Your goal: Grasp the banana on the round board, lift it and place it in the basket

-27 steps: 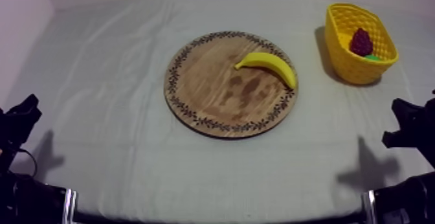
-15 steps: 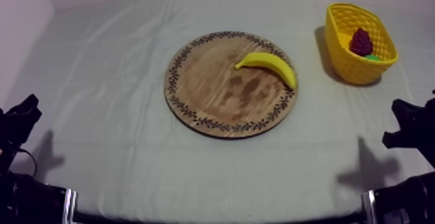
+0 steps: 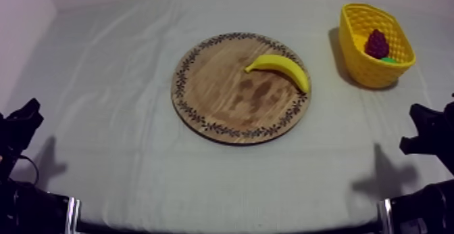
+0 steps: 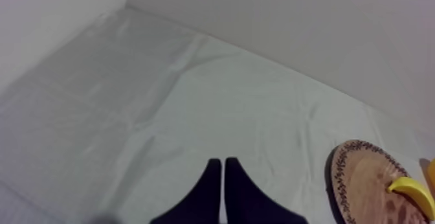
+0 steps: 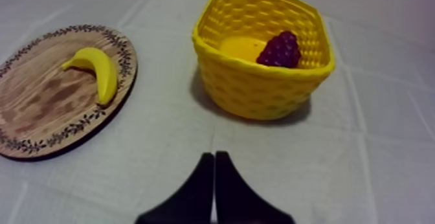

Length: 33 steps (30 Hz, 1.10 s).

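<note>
While the banana point(image 3: 280, 67) lies on the board point(image 3: 223, 108) near its basket-side rim, open cloth point(image 3: 121, 81) rings the board. The basket point(image 3: 365, 71), with grapes point(image 3: 377, 44) inside, stands apart from the board. The left gripper point(image 4: 223, 166) and right gripper point(image 5: 214, 156), each closed to a narrow wedge on nothing, sit well clear of it.

Centre frame, the round wooden board point(image 3: 223, 105): bare matt wood, visible grain, darker blotches, dark printed rim pattern. On it, the banana point(image 3: 282, 66): smooth, faintly glossy, plastic-looking. Upper right, the yellow basket point(image 3: 358, 64): moulded openwork weave, plastic-looking. Inside, the bunch of grapes point(image 3: 377, 44): knobbly, matt. The cloth point(image 3: 115, 81): matt fabric, creased.
</note>
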### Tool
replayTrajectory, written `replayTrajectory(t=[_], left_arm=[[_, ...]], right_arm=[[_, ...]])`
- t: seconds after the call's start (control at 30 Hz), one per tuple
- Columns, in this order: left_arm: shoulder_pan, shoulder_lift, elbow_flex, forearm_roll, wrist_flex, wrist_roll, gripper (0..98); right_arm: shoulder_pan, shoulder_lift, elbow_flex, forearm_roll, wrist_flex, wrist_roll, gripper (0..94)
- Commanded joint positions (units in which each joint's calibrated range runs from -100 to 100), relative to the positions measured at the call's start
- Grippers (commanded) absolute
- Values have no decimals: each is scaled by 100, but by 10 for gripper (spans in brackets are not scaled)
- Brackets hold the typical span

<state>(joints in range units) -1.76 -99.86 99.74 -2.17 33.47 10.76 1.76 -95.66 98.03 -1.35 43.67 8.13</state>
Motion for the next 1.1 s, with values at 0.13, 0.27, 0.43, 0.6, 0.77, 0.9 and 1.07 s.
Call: replayTrajectory(t=[0.13, 0.27, 0.43, 0.6, 0.77, 0.9, 1.07], left_arm=[[-1, 3, 4, 0, 0, 1, 1], [-1, 3, 4, 0, 0, 1, 1], [-1, 3, 4, 0, 0, 1, 1], [-1, 3, 4, 0, 0, 1, 1], [-1, 3, 4, 0, 0, 1, 1], [-1, 3, 4, 0, 0, 1, 1], [-1, 3, 4, 0, 0, 1, 1]], right_arm=[[-68, 24, -16, -3, 69, 41, 7], [-75, 264, -83, -89, 47, 252, 7], [-146, 972, -491, -235, -160, 510, 7], [-332, 1828, -1430, -302, -108, 770, 7], [-585, 2677, -2547, -215, 185, 890, 8], [-857, 3286, -3200, -72, 291, 866, 9], [-1204, 4050, -3875, 113, 411, 797, 9]])
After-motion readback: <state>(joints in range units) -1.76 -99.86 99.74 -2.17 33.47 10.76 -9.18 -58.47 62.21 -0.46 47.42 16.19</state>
